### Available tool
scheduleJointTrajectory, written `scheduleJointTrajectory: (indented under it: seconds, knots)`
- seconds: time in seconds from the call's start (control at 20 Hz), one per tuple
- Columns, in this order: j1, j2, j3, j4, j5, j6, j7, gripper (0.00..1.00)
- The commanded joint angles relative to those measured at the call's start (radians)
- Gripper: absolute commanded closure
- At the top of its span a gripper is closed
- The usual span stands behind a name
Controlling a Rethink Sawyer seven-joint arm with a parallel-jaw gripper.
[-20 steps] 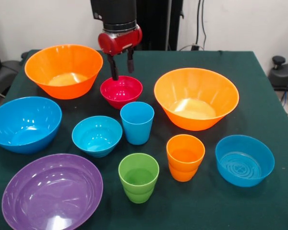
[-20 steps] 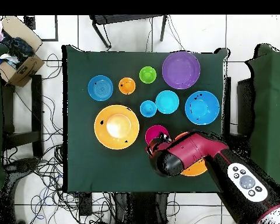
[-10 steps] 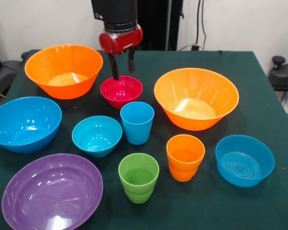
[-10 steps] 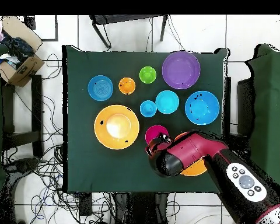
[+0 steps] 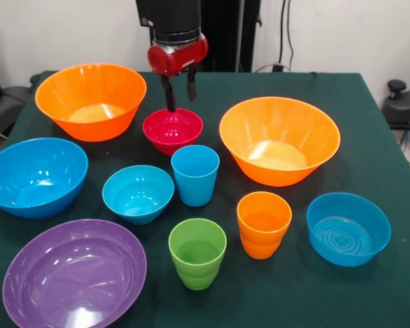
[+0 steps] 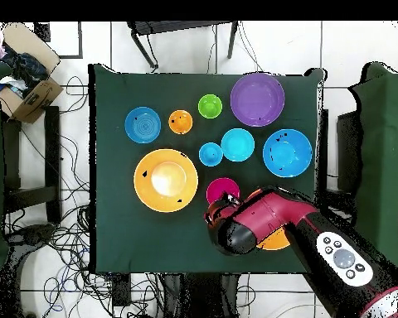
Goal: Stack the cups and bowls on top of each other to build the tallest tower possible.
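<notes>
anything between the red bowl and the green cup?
Yes: the blue cup stands between the red bowl and the green cup, apart from both. The front view shows it.

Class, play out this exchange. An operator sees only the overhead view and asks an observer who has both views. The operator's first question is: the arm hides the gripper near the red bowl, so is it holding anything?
Observer: No. In the front view the gripper is empty, with its fingers apart above the far rim of the red bowl.
Operator: The arm also covers an orange bowl. Is anything inside it?
Observer: The front view shows that orange bowl whole and empty.
Operator: Which is taller, the blue cup or the red bowl?
Observer: From the side, the blue cup is taller.
</notes>
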Motion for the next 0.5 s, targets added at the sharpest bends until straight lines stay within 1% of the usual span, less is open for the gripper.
scheduleJointTrajectory:
  seconds: [0.05, 0.5]
  knots:
    - [0.051, 0.051, -0.016, 0.046, -0.128, 0.034, -0.254, 0.00]
    - [0.105, 0.042, -0.060, 0.062, -0.231, -0.029, -0.113, 0.00]
